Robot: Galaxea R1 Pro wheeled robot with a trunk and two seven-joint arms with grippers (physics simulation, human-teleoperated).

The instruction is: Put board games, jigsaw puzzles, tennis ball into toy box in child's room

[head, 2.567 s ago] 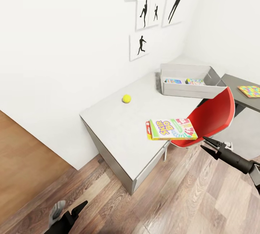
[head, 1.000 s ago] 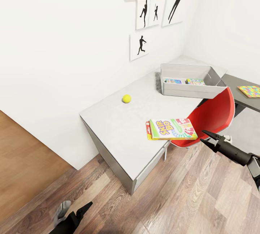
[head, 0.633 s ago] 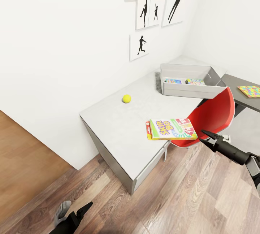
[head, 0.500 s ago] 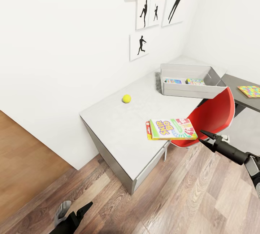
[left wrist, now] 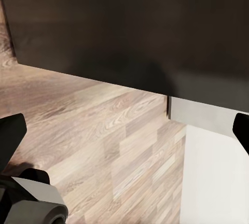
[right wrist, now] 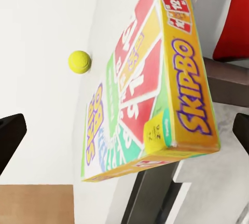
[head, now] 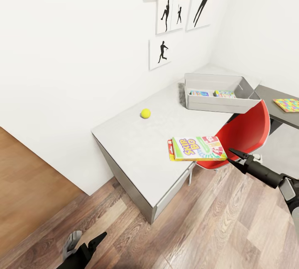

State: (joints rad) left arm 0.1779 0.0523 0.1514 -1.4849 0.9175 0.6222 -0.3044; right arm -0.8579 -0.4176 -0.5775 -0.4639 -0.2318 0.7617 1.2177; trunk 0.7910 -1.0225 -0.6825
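Observation:
The white-green-red Skip-Bo board game [head: 198, 148] lies flat at the front edge of the pale table [head: 133, 144], partly overhanging it. My right gripper [head: 229, 155] is open, just right of the box and level with it. In the right wrist view the Skip-Bo box [right wrist: 150, 89] sits close ahead between the dark fingertips [right wrist: 10, 140], with the tennis ball [right wrist: 79, 61] beyond. The tennis ball [head: 145, 113] rests near the wall. The grey toy box [head: 220, 105] holds a blue board game [head: 199, 93] and another colourful flat box [head: 225, 94]. A jigsaw puzzle [head: 287, 104] lies on the dark cabinet section. My left gripper [head: 85, 239] hangs open low over the floor.
A red chair [head: 243, 132] stands tucked against the table, right behind the Skip-Bo box and beside my right arm. Black silhouette pictures [head: 166, 15] hang on the white wall. The left wrist view looks at wood-plank floor [left wrist: 104, 146] and a dark underside.
My right gripper has crept left and slightly up toward the Skip-Bo box's right end. The left gripper shifted a little early on, then stayed still. The toys have not moved.

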